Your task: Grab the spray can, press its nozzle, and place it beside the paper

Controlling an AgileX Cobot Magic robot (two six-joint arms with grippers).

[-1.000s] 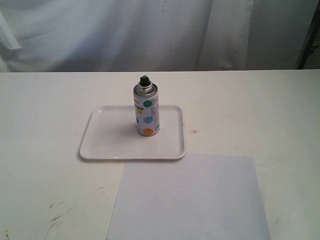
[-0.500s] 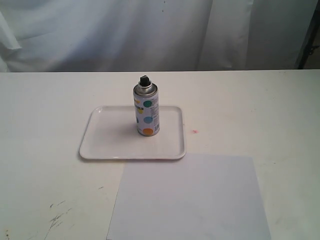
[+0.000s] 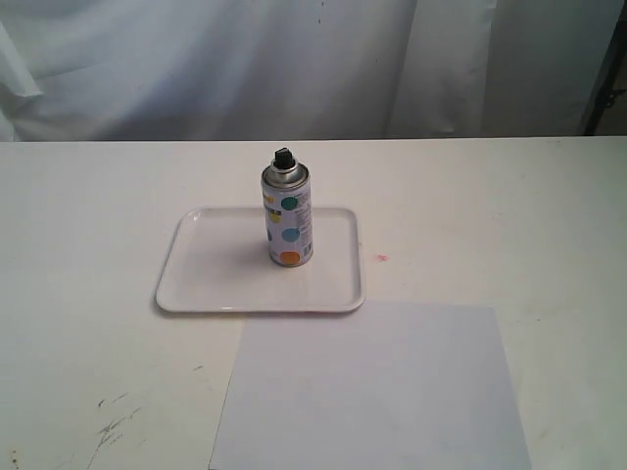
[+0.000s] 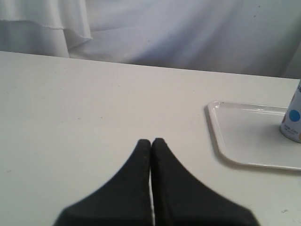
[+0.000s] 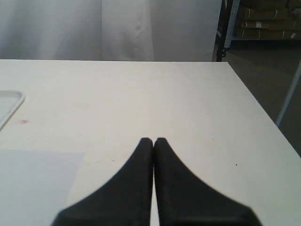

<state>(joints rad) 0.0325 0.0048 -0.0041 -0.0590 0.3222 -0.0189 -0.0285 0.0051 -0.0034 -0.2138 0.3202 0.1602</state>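
Observation:
The spray can (image 3: 287, 218) stands upright on a glossy white tray (image 3: 211, 279), its black nozzle (image 3: 283, 156) on the silver dome. The pale bluish paper (image 3: 372, 387) lies flat in front of the tray, toward the camera. Neither arm shows in the exterior view. My left gripper (image 4: 151, 141) is shut with nothing in it, over bare table; the tray (image 4: 235, 136) and the can's lower edge (image 4: 292, 123) lie off to one side. My right gripper (image 5: 154, 140) is shut and empty too, with a corner of the paper (image 5: 33, 183) beside it.
A small pink mark (image 3: 382, 258) sits on the table right of the tray. Dark scuffs (image 3: 113, 426) mark the near left of the table. White curtain hangs behind. The table's edge (image 5: 263, 108) drops off near the right gripper.

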